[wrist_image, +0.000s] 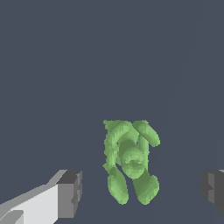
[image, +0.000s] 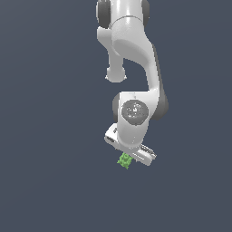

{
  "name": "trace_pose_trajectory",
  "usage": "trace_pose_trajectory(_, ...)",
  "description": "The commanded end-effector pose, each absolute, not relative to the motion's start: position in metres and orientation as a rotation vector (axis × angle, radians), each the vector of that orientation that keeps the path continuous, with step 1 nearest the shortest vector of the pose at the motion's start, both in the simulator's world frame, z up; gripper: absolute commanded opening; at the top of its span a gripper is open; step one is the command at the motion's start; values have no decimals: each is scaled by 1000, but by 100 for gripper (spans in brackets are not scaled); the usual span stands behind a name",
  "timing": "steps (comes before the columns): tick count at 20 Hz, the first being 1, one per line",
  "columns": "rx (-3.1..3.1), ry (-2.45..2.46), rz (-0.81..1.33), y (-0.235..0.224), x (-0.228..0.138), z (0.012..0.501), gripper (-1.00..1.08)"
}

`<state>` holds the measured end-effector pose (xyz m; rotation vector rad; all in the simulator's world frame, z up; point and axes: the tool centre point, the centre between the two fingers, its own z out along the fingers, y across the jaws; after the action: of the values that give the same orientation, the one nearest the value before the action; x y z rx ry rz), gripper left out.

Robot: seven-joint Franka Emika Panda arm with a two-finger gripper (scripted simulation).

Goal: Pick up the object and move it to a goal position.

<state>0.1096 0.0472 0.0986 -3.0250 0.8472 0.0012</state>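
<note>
The object (wrist_image: 130, 161) is a small bright green lumpy item with bumpy edges, lying on the dark grey floor. In the wrist view it sits between my two fingertips, with a gap on each side. One fingertip (wrist_image: 70, 193) and the other (wrist_image: 213, 189) stand wide apart, so my gripper (wrist_image: 141, 191) is open and touches nothing. In the exterior view the object (image: 125, 160) peeks out just under the white gripper (image: 132, 155), toward the exterior view's left of the hand, partly hidden by it.
Only the flat dark grey floor (image: 50, 181) surrounds the object. The white arm (image: 133, 50) rises above the hand toward the top of the exterior view.
</note>
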Motion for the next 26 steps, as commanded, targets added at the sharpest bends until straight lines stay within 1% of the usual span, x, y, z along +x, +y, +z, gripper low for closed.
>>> trace_pose_trajectory(1, -3022, 858, 0, 47, 111, 98, 100)
trace_pose_trajectory(6, -3024, 852, 1, 47, 110, 92, 100)
trace_pose_trajectory(15, -3022, 857, 0, 48, 109, 49, 100)
trace_pose_trajectory(21, -3022, 858, 0, 47, 111, 48, 100)
trace_pose_trajectory(22, -3022, 858, 0, 47, 111, 48, -100)
trace_pose_trajectory(26, -3022, 858, 0, 47, 111, 48, -100)
